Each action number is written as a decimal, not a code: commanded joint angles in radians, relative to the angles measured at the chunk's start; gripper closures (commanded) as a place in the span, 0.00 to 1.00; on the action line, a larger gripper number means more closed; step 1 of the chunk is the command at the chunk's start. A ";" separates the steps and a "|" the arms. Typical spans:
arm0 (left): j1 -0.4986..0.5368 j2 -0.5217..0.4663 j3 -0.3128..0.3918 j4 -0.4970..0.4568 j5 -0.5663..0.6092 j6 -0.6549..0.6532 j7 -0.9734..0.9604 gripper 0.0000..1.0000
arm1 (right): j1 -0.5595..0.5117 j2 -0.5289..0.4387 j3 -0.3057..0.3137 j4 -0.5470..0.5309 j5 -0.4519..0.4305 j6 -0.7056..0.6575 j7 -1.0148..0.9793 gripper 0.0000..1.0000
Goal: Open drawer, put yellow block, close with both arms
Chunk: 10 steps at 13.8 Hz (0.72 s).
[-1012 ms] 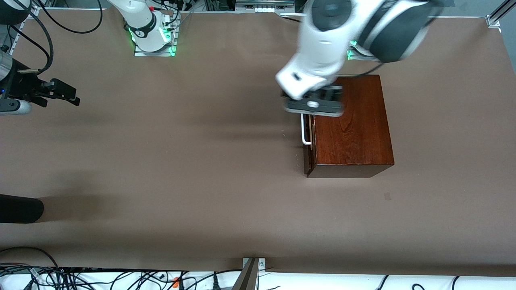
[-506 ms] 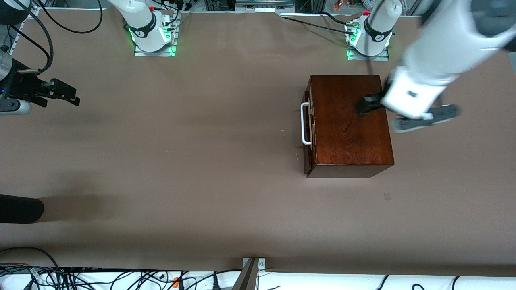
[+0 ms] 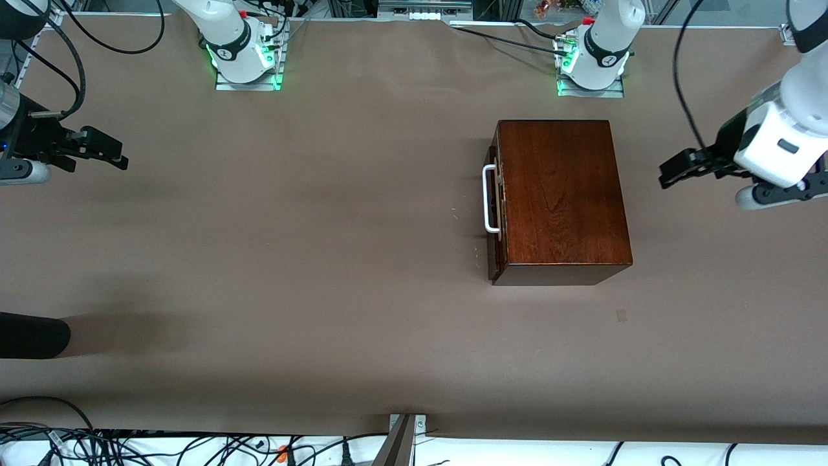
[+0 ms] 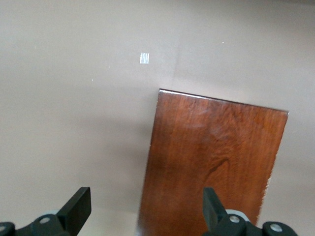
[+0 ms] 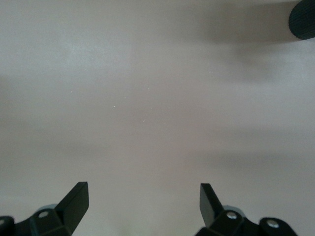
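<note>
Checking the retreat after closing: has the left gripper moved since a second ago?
Yes. The left gripper, open, has swung from over the drawer handle end of the wooden box, across its top, to over bare table toward the left arm's end.

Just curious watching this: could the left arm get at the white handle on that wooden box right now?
Probably yes. The left gripper hangs open over bare table beside the box, and nothing sits in front of the handle, though it must swing around the box.
</note>
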 commanded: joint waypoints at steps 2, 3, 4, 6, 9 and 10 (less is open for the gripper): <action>-0.007 -0.115 0.037 -0.142 -0.008 0.066 0.210 0.00 | -0.016 0.004 0.010 0.022 0.012 -0.020 -0.015 0.00; -0.007 -0.115 0.033 -0.138 -0.006 0.058 0.205 0.00 | -0.015 0.004 0.010 0.022 0.012 -0.020 -0.015 0.00; -0.007 -0.115 0.027 -0.138 -0.006 0.049 0.174 0.00 | -0.016 0.004 0.010 0.021 0.012 -0.020 -0.019 0.00; -0.007 -0.113 0.026 -0.138 -0.006 0.047 0.123 0.00 | -0.016 0.004 0.009 0.022 0.012 -0.020 -0.019 0.00; -0.007 -0.112 0.026 -0.136 -0.006 0.047 0.125 0.00 | -0.016 0.004 0.007 0.021 0.014 -0.020 -0.019 0.00; -0.007 -0.112 0.026 -0.134 -0.006 0.047 0.125 0.00 | -0.016 0.004 0.007 0.022 0.012 -0.020 -0.021 0.00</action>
